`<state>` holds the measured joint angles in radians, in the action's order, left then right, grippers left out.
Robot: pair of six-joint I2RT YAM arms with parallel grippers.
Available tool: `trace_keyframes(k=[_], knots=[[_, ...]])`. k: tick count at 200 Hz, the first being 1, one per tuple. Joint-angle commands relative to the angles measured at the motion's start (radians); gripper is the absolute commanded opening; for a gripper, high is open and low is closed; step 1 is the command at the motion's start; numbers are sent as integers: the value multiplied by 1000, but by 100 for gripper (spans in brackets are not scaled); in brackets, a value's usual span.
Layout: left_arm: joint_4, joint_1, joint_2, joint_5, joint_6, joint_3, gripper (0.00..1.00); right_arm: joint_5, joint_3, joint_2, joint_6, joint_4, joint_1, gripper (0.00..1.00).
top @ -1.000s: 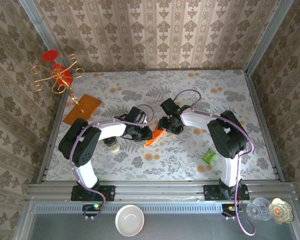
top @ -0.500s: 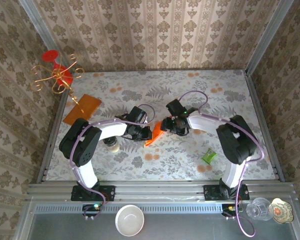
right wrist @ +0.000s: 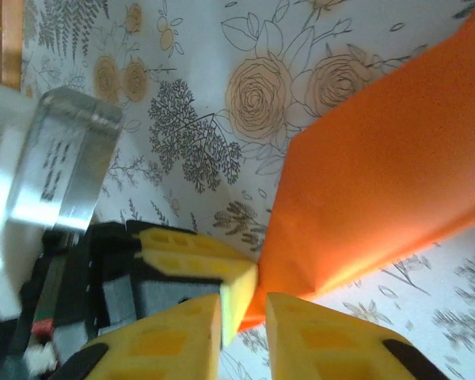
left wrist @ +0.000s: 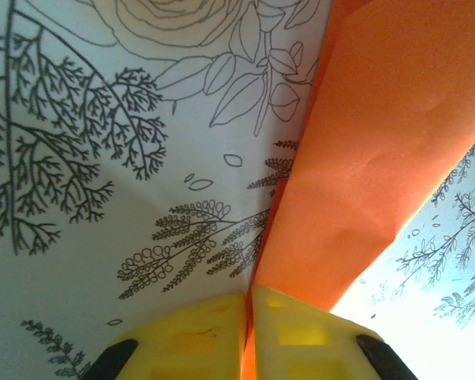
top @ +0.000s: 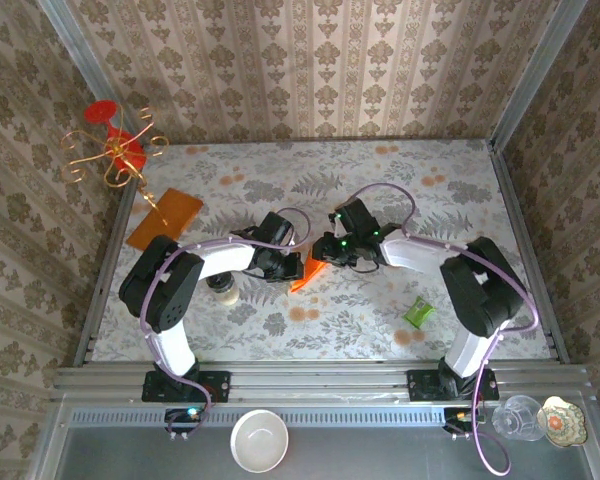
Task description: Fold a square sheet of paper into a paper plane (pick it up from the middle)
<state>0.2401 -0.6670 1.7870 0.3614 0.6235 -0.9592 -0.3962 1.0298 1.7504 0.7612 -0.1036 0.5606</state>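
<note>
Right jaws narrowed above thin creased red-orange paper (right wrist: 380, 174).

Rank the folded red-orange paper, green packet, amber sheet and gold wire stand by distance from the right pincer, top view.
1. Folded red-orange paper, at the right pincer tips.
2. Green packet, near right.
3. Amber sheet, far left.
4. Gold wire stand, far-left corner.
</note>
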Motion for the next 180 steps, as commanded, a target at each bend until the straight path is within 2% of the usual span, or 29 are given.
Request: trace_keyframes(k=[1, 80, 180], knots=[[76, -13, 69, -53, -27, 17, 13, -55, 54, 57, -7, 35, 2, 22], [83, -13, 71, -49, -31, 13, 12, 44, 90, 142, -27, -51, -4, 19], [90, -13, 58, -42, -36, 16, 9, 68, 107, 215, -36, -95, -13, 16]])
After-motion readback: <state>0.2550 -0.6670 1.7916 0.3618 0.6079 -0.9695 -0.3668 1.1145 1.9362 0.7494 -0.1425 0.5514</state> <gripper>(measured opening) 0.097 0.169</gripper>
